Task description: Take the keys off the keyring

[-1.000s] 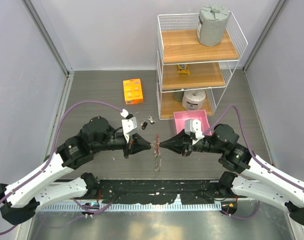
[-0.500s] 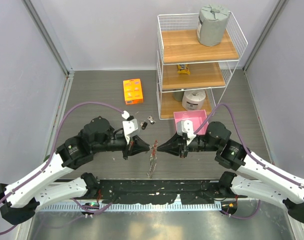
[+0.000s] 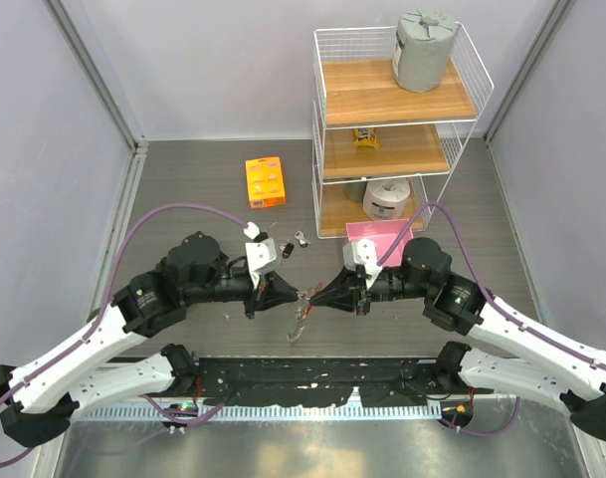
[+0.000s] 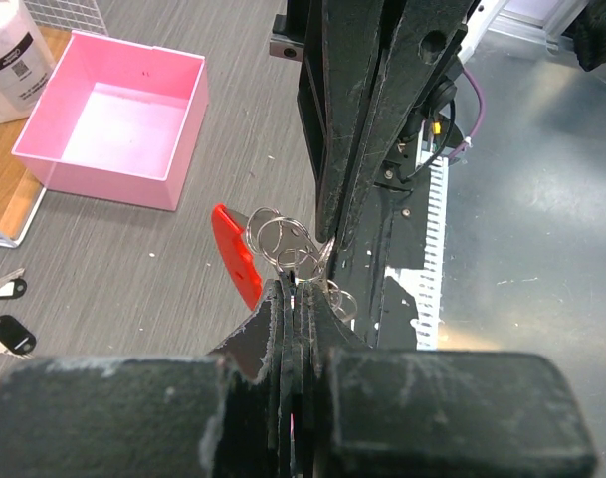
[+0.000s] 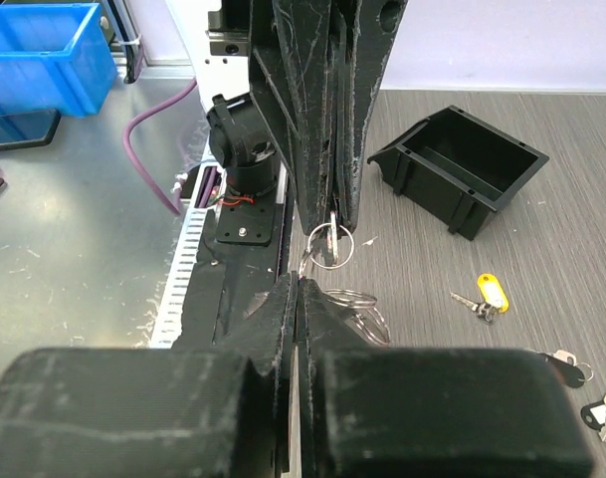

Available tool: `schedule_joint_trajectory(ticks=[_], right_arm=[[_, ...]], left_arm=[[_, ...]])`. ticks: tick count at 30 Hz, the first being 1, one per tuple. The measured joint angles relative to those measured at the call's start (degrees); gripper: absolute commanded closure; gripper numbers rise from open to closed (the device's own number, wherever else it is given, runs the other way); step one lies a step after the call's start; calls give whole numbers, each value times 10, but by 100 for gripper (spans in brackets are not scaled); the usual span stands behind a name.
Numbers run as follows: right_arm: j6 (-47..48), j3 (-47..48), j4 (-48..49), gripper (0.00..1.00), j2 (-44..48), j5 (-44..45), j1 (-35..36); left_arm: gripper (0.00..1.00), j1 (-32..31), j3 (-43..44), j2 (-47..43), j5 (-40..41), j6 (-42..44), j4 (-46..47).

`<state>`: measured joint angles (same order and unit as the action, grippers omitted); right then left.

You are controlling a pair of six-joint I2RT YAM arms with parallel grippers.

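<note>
The keyring (image 3: 303,295) hangs between my two grippers above the table's near middle, its red strap fob (image 3: 297,325) dangling below. My left gripper (image 3: 289,292) is shut on its silvery rings (image 4: 281,239), with the red fob (image 4: 237,255) just left of the jaws. My right gripper (image 3: 318,291) faces it tip to tip and is shut on a thin ring wire (image 5: 306,265). A small ring (image 5: 330,242) hangs from the left gripper's tips. Loose keys (image 3: 286,248) lie on the table behind the grippers. One has a yellow tag (image 5: 489,291), others dark heads (image 5: 569,364).
An orange box (image 3: 266,182) lies at the back. A white wire shelf (image 3: 392,119) stands back right, a pink tray (image 4: 118,119) at its foot. In the right wrist view a black bin (image 5: 462,164) sits on the table and a blue bin (image 5: 44,50) off it.
My right gripper has moved left, closing the gap to the left gripper. The hanging red strap has swung left and now slants. Both grippers stay shut.
</note>
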<state>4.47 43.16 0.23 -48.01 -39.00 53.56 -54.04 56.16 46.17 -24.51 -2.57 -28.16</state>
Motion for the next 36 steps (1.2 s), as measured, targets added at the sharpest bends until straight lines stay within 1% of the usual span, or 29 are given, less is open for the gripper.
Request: schedule_joint_trajectory(ticks=[11,17,24,25,26,27,31,36], right_arm=[[-2,18,-27,95,-15,-8,0],[-11,48,-54,95,-48,-12,0],[-49,88,-95,94,-90,-15,0],[-55,93,-101,86,-95,-15,0],[-63,98,-107,83,-100,-15,0],[-70,99,-110,76,-103,-15,0],[-85,97,-110,67,-101,-21,3],[-90,73,-74,64,-77,-31,4]], left_arm=[[100,-2,0,0,-4,0,0],[100,-2,0,0,-4,0,0],[100,1,0,0,-7,0,-6],[100,1,0,0,-7,1,-8],[100,2,-1,0,-7,1,-9],[100,2,-1,0,-6,1,-10],[100,2,-4,-1,-4,2,-5],[100,2,-9,-12,-6,1,13]])
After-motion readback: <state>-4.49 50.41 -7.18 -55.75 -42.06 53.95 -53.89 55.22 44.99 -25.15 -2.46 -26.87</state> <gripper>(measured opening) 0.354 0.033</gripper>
